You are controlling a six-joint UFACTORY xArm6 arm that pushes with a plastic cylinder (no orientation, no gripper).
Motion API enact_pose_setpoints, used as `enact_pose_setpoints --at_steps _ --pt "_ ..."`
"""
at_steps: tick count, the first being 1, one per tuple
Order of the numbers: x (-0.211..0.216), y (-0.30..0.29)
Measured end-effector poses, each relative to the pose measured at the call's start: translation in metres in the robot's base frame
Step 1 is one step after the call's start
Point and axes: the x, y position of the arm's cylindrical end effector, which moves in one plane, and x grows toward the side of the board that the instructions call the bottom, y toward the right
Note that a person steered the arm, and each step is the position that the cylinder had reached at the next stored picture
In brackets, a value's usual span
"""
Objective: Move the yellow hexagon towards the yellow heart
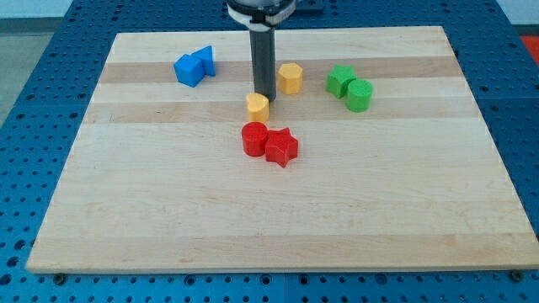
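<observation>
Yellow hexagon (290,77) sits just right of my tip (264,94), perhaps apart.

Yellow hexagon (290,77) upright near board's top, yellow heart (258,105) below-left, apart

My rod (263,63) hung straight down from the view's top, upright, its collar cut off by the frame edge. My tip (263,95) rested low at table height.
</observation>
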Motion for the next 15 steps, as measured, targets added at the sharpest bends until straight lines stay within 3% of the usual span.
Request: enact_pose_setpoints --at_steps 1,3,5,6,9,15 --pt "0.008 0.000" --pt "-0.075 -0.002" --pt "-0.111 0.051" --pt "-0.111 0.052" --pt "-0.045 0.055" --pt "-0.040 0.003"
